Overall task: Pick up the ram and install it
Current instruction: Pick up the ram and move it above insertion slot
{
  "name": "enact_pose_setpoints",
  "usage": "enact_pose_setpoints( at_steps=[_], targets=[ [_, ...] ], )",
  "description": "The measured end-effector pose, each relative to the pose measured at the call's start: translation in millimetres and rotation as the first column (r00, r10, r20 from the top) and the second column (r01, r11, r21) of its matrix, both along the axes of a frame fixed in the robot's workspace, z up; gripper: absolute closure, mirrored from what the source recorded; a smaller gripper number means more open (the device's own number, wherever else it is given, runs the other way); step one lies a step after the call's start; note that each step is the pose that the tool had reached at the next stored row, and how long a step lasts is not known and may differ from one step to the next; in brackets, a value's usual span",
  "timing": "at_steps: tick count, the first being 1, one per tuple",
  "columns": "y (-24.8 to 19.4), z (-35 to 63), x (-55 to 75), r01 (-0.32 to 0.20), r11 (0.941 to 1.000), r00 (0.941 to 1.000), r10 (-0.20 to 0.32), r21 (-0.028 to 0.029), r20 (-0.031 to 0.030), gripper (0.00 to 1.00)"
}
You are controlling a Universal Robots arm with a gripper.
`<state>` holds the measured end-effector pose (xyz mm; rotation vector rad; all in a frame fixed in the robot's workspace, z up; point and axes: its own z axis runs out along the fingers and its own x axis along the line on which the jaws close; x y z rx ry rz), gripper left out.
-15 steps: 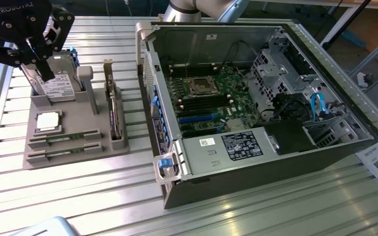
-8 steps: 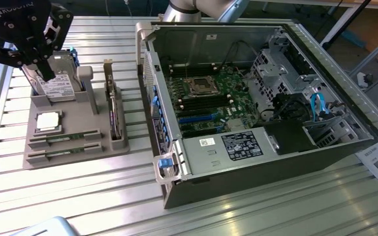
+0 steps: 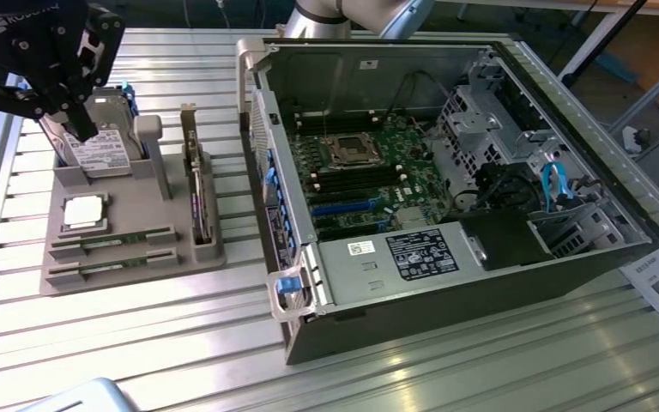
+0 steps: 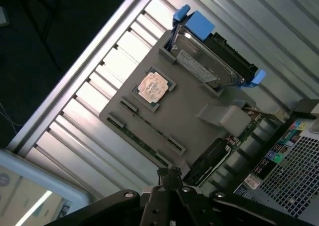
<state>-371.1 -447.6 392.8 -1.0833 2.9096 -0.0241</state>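
Two ram sticks lie side by side in slots at the front of a grey holder tray point(image 3: 135, 279): one ram stick point(image 3: 113, 241) point(image 4: 153, 128) and a second one point(image 3: 110, 267) point(image 4: 135, 139) beside it. They are thin green strips. My black gripper point(image 3: 78, 129) point(image 4: 169, 175) hangs above the back of the tray, over the hard drive point(image 3: 100, 150), well clear of the sticks. Its fingers are shut together with nothing between them.
The tray also holds a square silver processor point(image 3: 85, 212) point(image 4: 152, 86) and an upright expansion card point(image 3: 198, 202). On the exterior view's right lies an open computer case point(image 3: 444, 283) with the motherboard point(image 3: 364, 180) exposed. Everything rests on a ribbed metal table point(image 3: 135, 343).
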Motion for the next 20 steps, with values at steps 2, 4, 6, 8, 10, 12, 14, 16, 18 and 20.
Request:
enact_pose_setpoints(
  at_steps=[2,4,6,8,10,12,14,16,18,20],
  targets=[
    [0.0,0.0,0.1,-0.022,0.9998,0.9998,0.022,0.0,0.0,0.9],
    [-0.1,0.0,0.2,-0.046,0.999,0.999,0.046,0.0,0.0,0.9],
    [-0.1,-0.1,0.3,-0.066,0.9978,0.9978,0.066,0.0,0.0,0.9],
    [-0.1,-0.1,0.3,-0.09,0.9959,0.9959,0.09,0.0,0.0,0.9],
    [-0.1,-0.1,0.4,-0.112,0.9937,0.9937,0.112,0.0,0.0001,0.9],
    [-0.1,-0.1,0.6,-0.137,0.9906,0.9906,0.137,0.0001,0.0,0.9],
    [-0.2,-0.1,0.7,-0.157,0.9875,0.9875,0.157,0.0,0.0,0.9],
    [-0.2,-0.2,0.7,-0.181,0.9836,0.9836,0.181,0.0,0.0,0.9],
    [-0.2,-0.2,0.8,-0.205,0.9788,0.9788,0.205,0.0,0.0,0.9],
    [-0.2,-0.2,0.8,-0.235,0.9719,0.9719,0.235,0.0,0.0,0.9]
  ],
)
